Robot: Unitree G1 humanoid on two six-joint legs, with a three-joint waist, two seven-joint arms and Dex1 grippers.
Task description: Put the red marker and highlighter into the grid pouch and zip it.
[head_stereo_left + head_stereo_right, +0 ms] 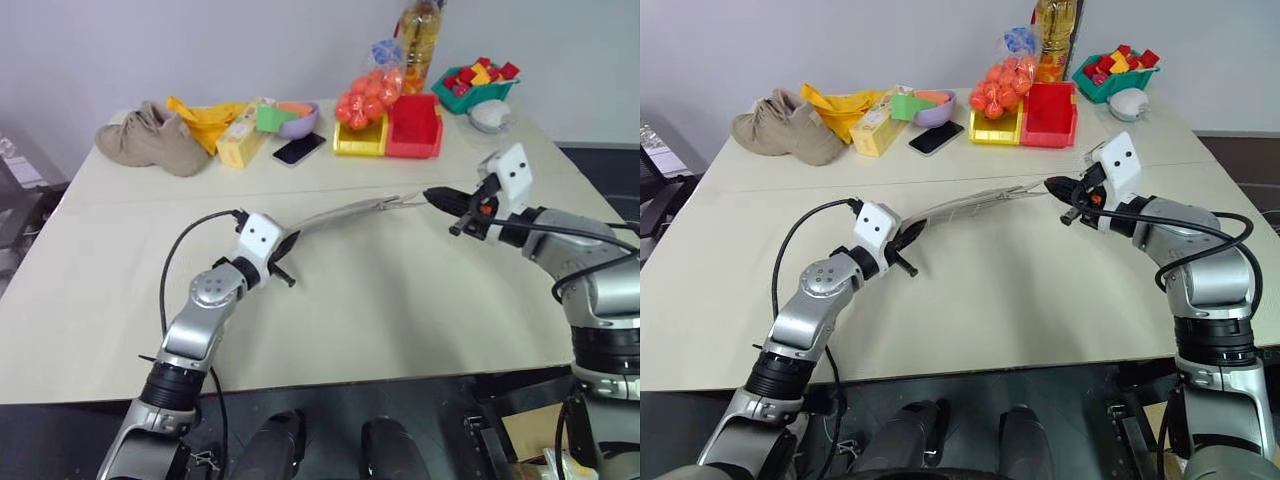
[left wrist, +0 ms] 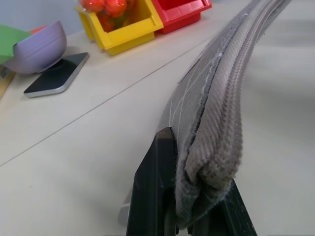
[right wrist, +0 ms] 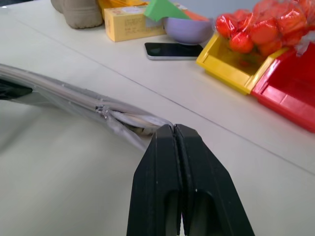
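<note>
Holding the flat grey grid-lined fabric pouch (image 1: 345, 212) stretched above the pale table (image 1: 400, 300).

My left gripper (image 2: 197, 216) is clamping its near end at eight o'clock; my right gripper (image 3: 176, 142), fingers pressed together, is pinching its far tip at three o'clock.

One pouch (image 1: 345, 212), two bins (image 1: 415, 128).

We're looking at a robot test lab rather than anybody's home: a plain pale table (image 1: 330, 300) set against a bare wall. Along its far edge sits an unrelated jumble of props, a tan shoe (image 1: 150, 140), a phone (image 1: 298, 149), and yellow (image 1: 360, 143) and red (image 1: 414, 130) plastic bins.
</note>
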